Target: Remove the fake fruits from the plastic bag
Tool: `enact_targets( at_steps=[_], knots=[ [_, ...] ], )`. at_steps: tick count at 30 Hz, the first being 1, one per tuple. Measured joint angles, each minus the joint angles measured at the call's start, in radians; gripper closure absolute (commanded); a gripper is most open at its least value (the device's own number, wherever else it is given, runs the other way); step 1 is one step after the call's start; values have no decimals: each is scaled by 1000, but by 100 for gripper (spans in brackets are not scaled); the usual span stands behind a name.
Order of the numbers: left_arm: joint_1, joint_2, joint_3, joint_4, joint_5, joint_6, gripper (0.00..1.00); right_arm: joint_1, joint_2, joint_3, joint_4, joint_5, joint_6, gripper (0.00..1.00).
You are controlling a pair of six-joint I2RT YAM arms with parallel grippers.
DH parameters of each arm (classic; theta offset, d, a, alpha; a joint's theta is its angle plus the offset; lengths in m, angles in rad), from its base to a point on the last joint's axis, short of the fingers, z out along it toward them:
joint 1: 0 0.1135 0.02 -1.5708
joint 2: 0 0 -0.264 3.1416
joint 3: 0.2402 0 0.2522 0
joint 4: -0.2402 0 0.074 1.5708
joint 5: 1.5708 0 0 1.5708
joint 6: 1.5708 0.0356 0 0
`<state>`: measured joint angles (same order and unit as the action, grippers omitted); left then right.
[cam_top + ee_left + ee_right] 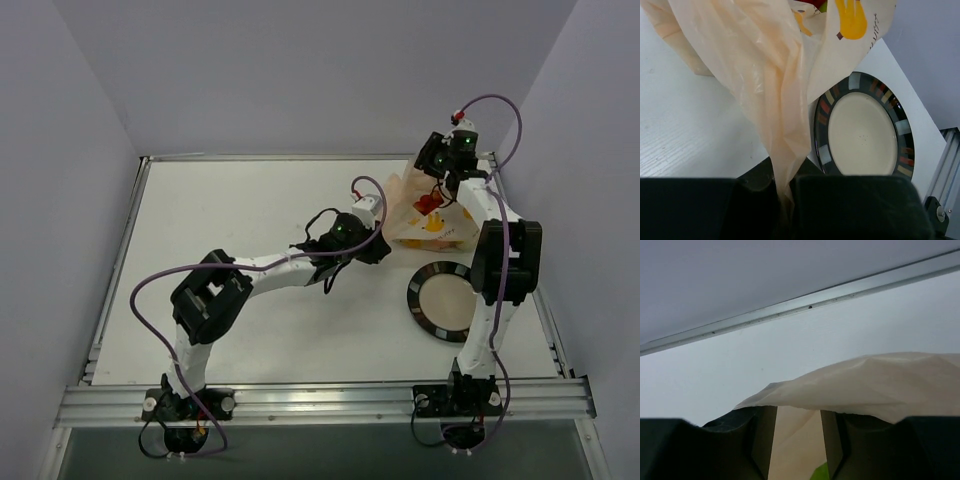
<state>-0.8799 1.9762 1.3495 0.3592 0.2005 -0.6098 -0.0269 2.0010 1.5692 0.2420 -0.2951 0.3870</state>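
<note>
The plastic bag [432,218] lies at the back right of the table, pale peach with a yellow print. Something red [428,204] shows in it, likely a fake fruit. My left gripper [378,240] is shut on the bag's near left edge; in the left wrist view a twisted strip of the plastic bag [765,75] runs down between the pads at my left gripper [785,197]. My right gripper [433,182] hangs over the bag's far side. In the right wrist view my right gripper [797,440] has its fingers apart, with the plastic bag [865,385] draped over the tips and a green fruit [821,474] showing below.
A round plate [414,298] with a dark patterned rim lies just in front of the bag, also in the left wrist view as the plate [826,130]. The table's metal back rail [790,307] runs close behind the right gripper. The right wall is near.
</note>
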Motion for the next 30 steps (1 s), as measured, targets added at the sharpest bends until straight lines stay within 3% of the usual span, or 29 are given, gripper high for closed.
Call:
enact_targets(
  at_steps=[4,5,6,9,10,15,21,25,30],
  knots=[
    [-6,0,-1,12,5,-11,96,8,51,-13,-8,-2,1,65],
    [-8,0,-1,13,5,-12,89,9,55,-33,-7,-2,0,65],
    [-9,0,-2,14,6,-11,66,10,54,-48,-9,-1,0,64],
    [-10,-3,-5,14,5,-8,27,10,44,-93,-11,18,-7,62],
    [-11,-8,-8,8,5,-4,23,10,31,-111,-14,31,-12,61],
    [-13,-142,-66,-63,-39,24,19,10,-113,-206,-31,98,-35,57],
    [-52,-371,-56,-157,-141,89,28,9,-302,-299,-18,164,-44,51],
    [-103,-357,112,-241,-148,142,28,-1,-379,-384,-19,187,-27,48],
    [-121,-140,473,-399,-157,231,18,-73,-463,-498,-34,191,18,42]
  ],
)
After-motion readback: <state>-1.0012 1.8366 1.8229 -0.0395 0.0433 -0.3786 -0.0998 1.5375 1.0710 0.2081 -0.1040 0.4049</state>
